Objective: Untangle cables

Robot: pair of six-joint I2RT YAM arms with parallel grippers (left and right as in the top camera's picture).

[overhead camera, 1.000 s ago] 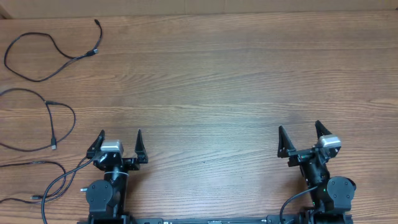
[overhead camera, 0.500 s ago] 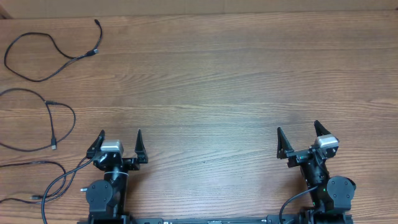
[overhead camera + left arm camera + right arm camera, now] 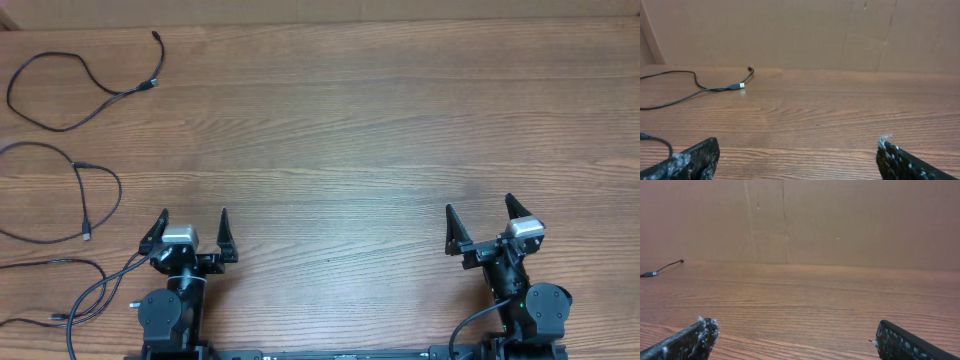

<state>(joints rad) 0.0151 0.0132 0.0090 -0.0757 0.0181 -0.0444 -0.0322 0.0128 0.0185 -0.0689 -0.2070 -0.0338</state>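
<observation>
**Overhead.** Wooden table [image 3: 340, 120], far edge along top of pic, backed by cardboard wall [image 3: 330, 8]. Wide bare wood across centre and right, from the grippers up to the far edge. All three cables lie on the left side, separate from each other, the bottom one close to the left gripper:
- top cable [image 3: 150, 86]: loose loop by the far-left corner, both plug ends twd centre.
- middle cable [image 3: 78, 166]: loop at left edge, runs off-frame, one plug end pointing down.
- bottom cable [image 3: 60, 262]: near left edge, closest to the left arm.

Arm wire [image 3: 105, 285] curves from left arm base twd bottom cable; cannot tell if they touch.

Left gripper [image 3: 193, 214]: near edge, jaws spread, holding nothing. Right gripper [image 3: 479, 205]: near edge, right side, jaws spread, holding nothing.

**Left wrist.** Fingers [image 3: 690, 160] at both lower corners, wide apart, bare wood btwn them. Top cable ahead-left with plug ends near the wall; a bit of another cable just above the left finger. Wood runs open to the wall's foot.

**Right wrist.** Fingers [image 3: 690, 339] wide apart at the lower corners, bare wood btwn. One cable end at far left edge, by the wall. Rest is wood up to the wall.
</observation>
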